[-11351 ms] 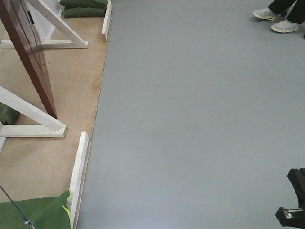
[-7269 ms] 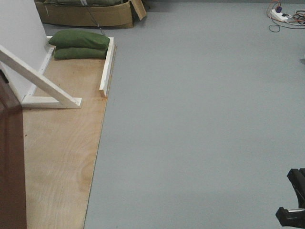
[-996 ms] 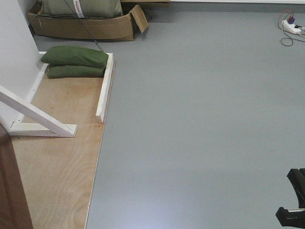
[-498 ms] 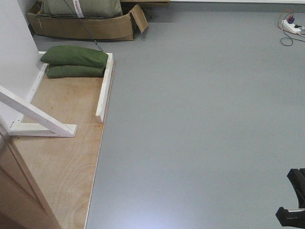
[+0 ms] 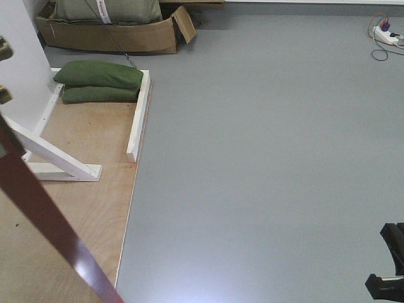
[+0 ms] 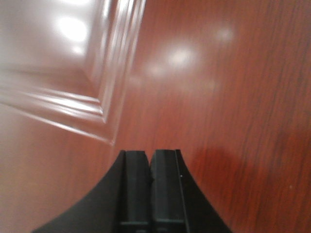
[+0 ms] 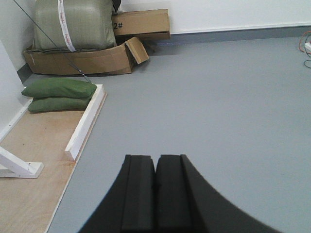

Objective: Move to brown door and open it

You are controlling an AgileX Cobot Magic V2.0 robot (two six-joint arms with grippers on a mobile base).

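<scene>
Firstly, front view: one brown door [image 5: 47, 218] slanted across on the side of the left tool [image 6: 149, 155]; two green sandbags [image 5: 98, 82] and one white brace [image 5: 57, 161] beyond.
Left wrist: left tool, pressed together and empty, faced the door's panel just ahead; contact unclear.
Right wrist: right tool [image 7: 155, 158] pressed together, empty; both sandbags ahead-left.
Risk: the left tool could probably skid on glossy wood; the door, swung wider, might hit the brace.
</scene>
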